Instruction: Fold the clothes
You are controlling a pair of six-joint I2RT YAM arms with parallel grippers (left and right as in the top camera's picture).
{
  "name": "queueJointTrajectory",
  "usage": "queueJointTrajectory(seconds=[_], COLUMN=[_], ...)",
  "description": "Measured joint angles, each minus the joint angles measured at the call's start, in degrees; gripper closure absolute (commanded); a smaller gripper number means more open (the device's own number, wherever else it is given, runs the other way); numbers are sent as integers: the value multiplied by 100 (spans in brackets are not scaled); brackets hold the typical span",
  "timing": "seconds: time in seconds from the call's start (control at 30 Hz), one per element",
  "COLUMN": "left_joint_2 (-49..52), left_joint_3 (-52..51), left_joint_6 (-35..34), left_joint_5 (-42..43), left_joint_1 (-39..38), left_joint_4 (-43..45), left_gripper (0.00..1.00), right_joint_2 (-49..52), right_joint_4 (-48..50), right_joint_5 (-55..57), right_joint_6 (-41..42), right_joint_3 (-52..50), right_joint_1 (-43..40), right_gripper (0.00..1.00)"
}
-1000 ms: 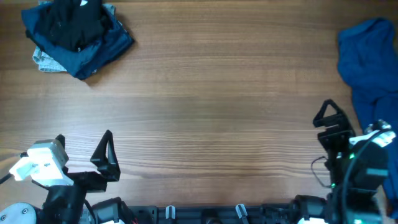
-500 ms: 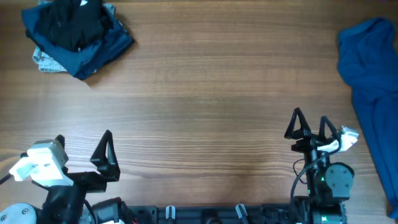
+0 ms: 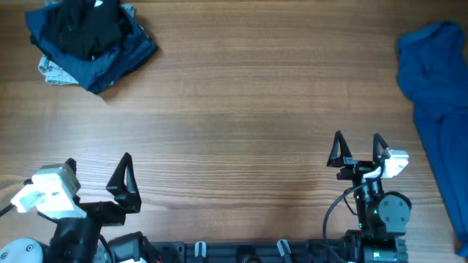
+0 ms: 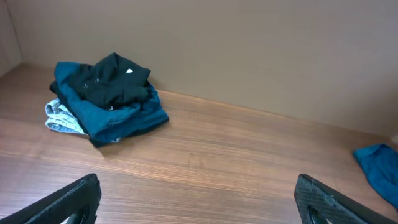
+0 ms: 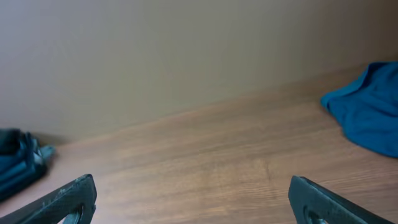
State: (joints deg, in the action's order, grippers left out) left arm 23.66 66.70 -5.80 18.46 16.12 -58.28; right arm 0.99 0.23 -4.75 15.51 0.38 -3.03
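Note:
A black shirt-like garment (image 3: 82, 31) with a tiny white label lies on top of a dark navy garment (image 3: 121, 55) in a heap at the table's far left corner; the heap also shows in the left wrist view (image 4: 109, 87). A royal blue garment (image 3: 435, 88) lies spread at the right edge and shows in the right wrist view (image 5: 367, 106). My left gripper (image 3: 99, 179) is open and empty near the front left. My right gripper (image 3: 358, 150) is open and empty near the front right, left of the blue garment.
A pale grey-blue cloth (image 3: 55, 71) pokes out under the heap at the far left. A wall (image 4: 249, 50) rises behind the wooden table (image 3: 241, 109). The arm bases sit along the front edge.
My right arm has swung left, away from the royal blue garment, and now points straight ahead. The left arm and the clothes have not moved.

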Motion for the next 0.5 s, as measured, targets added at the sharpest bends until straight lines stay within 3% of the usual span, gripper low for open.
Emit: queueJointTrajectory(seconds=[0.5], left_joint_2=[0], left_joint_3=[0], left_joint_6=[0], left_joint_5=[-2], left_joint_1=[0], left_joint_4=[0], left_gripper=[0], right_joint_2=[0], right_joint_4=[2], right_joint_5=[-42], right_joint_6=[-387], right_joint_3=[0], right_joint_1=[0], right_gripper=[0])
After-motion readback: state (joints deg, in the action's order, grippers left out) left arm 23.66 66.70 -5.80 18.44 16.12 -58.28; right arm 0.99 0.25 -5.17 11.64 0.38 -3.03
